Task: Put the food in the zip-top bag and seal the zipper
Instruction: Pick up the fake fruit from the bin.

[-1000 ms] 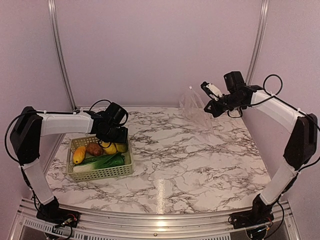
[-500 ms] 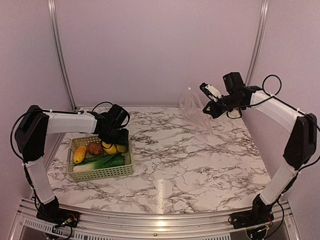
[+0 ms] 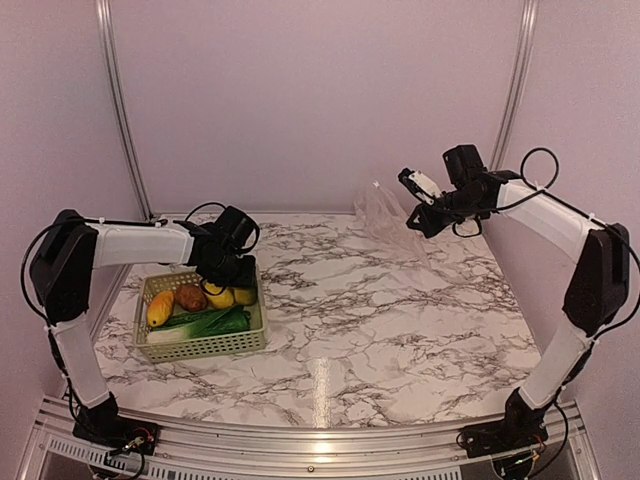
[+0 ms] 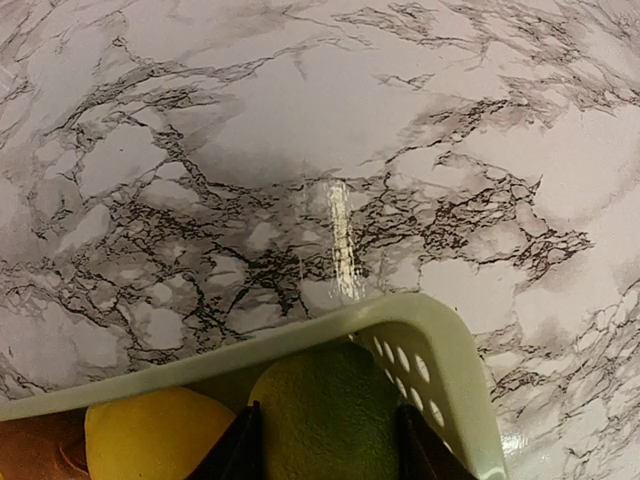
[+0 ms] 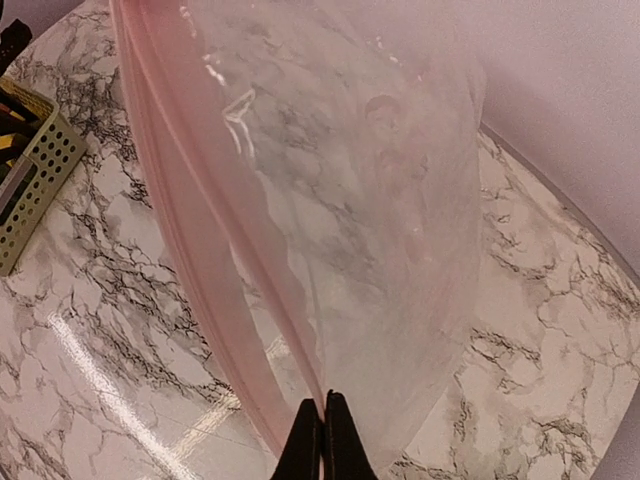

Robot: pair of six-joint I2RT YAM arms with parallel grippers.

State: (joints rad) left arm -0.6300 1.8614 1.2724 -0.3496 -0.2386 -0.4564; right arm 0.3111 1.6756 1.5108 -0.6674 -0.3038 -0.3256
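Note:
The food lies in a pale green lattice basket (image 3: 200,345): an orange piece (image 3: 158,308), a brown potato (image 3: 189,297), yellow lemons (image 3: 219,297), a dark green cucumber (image 3: 232,321) and a leek (image 3: 172,335). My left gripper (image 3: 230,275) reaches into the basket's far right corner. Its fingers (image 4: 243,450) press both sides of a yellow-green lemon (image 4: 325,415). My right gripper (image 3: 412,208) is shut on the edge of the clear zip-top bag (image 3: 385,215) and holds it in the air at the back right. The bag (image 5: 380,200) hangs open, and its pinkish zipper (image 5: 165,200) runs along the mouth.
The basket rim (image 4: 300,335) curves just ahead of the left fingers. The marble tabletop (image 3: 380,320) lies between the basket and the bag. The back wall and metal rails stand close behind the bag.
My right gripper has held the bag in nearly the same place. My left arm has shifted a little over the basket corner; its gripper stays on the lemon.

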